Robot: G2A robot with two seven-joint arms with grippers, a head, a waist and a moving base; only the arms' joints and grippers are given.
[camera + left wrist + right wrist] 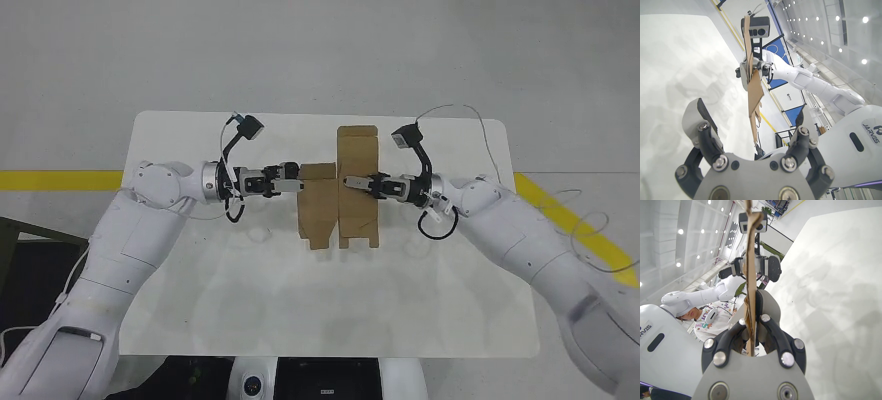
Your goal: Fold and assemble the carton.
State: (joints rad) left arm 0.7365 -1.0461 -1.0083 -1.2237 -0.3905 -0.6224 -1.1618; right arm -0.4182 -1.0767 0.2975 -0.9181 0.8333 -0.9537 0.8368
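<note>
One carton (340, 195), two grippers. Top view gives the layout — carton over the table (200, 300), between them; wrist views give the jaws: right gripper (752, 304) clamped on its edge, left gripper (751, 108) spread wide, gripping nothing.

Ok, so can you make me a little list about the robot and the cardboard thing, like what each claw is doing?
carton: brown cardboard, mostly flat, not a box yet, one flap angled out
where: between the two grippers, over the white table
right gripper: shut on one edge of the carton
left gripper: open, near the opposite edge, nothing between its fingers
touching the table: cannot tell
</note>
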